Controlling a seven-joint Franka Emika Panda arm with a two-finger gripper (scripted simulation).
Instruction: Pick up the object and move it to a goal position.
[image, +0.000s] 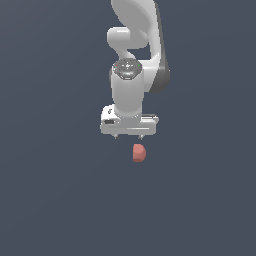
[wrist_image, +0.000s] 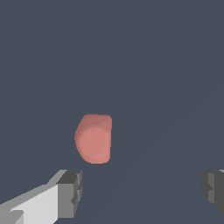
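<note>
Your object (image: 139, 153) lies on the grey floor (image: 50, 200), at about five o'clock from the gripper (image: 128, 136) in the exterior view. The jaws are spread wide and hold nothing. You haven't grasped it yet; pickup and carry to the goal remain.

Salmon-red object (image: 139, 153) lies on dark-grey floor (image: 50, 200).

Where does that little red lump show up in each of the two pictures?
Exterior view: the red lump sits just below the robot's white hand, near the picture's middle.
Wrist view: it lies left of centre, beyond the open fingers.
Shared landmark: the hand's two fingers, apart from the lump.
</note>
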